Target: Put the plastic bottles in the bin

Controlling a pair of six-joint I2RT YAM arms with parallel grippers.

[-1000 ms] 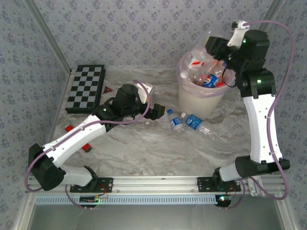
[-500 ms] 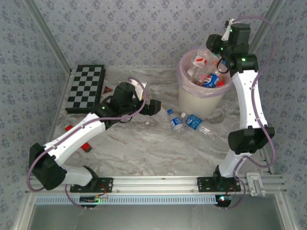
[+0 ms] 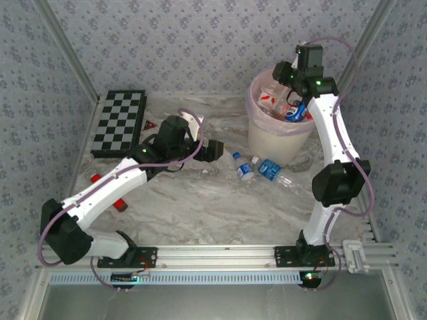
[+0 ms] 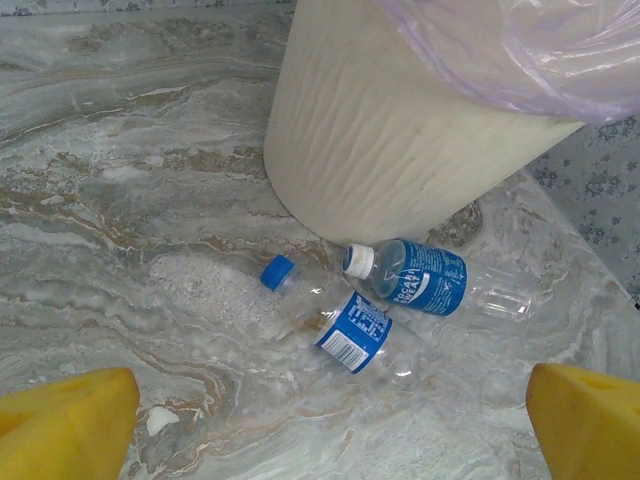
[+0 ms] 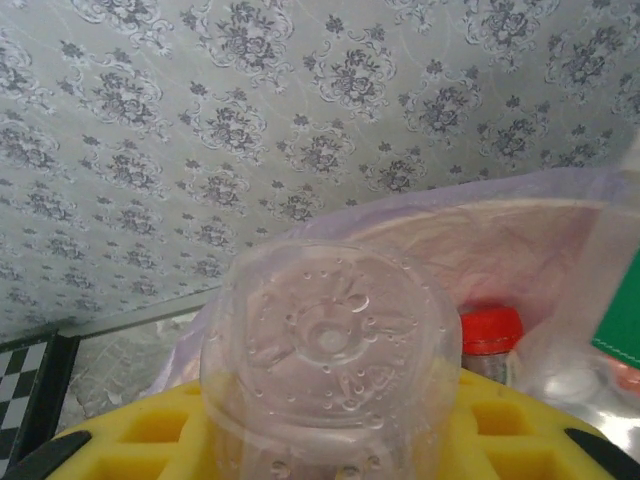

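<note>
Currently a drop-off: right gripper [image 3: 285, 72] hangs over the bin [image 3: 270, 143], clamped on a clear bottle [image 5: 330, 340]; we judge it needs only to let go. Left gripper [image 3: 215, 151] gapes wide near a blue-capped bottle [image 4: 340, 325] and white-capped bottle [image 4: 420, 280] on the worktop [image 4: 130, 200] beside the bin.

Open room across the table's [image 3: 220, 213] near middle; blocked at the far right corner by the bin [image 3: 270, 141], two plastic bottles [image 3: 245, 171] at its foot; chequered board [image 3: 119, 122] far left.
</note>
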